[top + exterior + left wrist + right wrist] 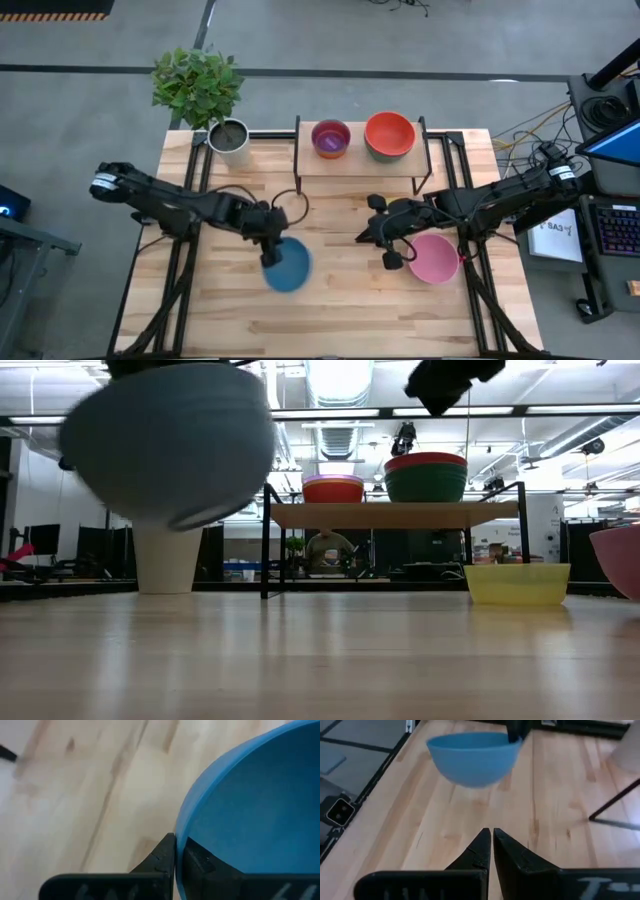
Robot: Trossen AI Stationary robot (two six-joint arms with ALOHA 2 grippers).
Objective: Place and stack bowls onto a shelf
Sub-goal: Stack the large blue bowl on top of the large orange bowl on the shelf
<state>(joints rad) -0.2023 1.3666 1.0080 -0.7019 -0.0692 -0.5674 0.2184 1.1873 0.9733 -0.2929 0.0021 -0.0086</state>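
Observation:
My left gripper [271, 248] is shut on the blue bowl [289, 266] and holds it above the table's near middle. The bowl also shows lifted in the low view [170, 445] and in the right wrist view [472, 757]. My right gripper [368, 234] is shut and empty, in the air right of the blue bowl, next to the pink bowl [435, 258] that rests on the table. The shelf [360, 160] stands at the far middle. It carries a purple bowl [331, 138] nested in an orange one [333, 490] and a red bowl [390, 135] nested in a dark green one [426, 482]. My left gripper holds the blue bowl by its rim [181, 832], with one finger inside the bowl [200, 862] and one outside [162, 857]. The fingers come from above. The bowl hangs below them, tilted and clear of the table.
A grey plant pot [229, 140] with a leafy plant stands at the far left, beside the shelf. A yellow bowl [517, 582] sits on the table in front of the shelf's right part. A person shows in the room behind the table [328, 550].

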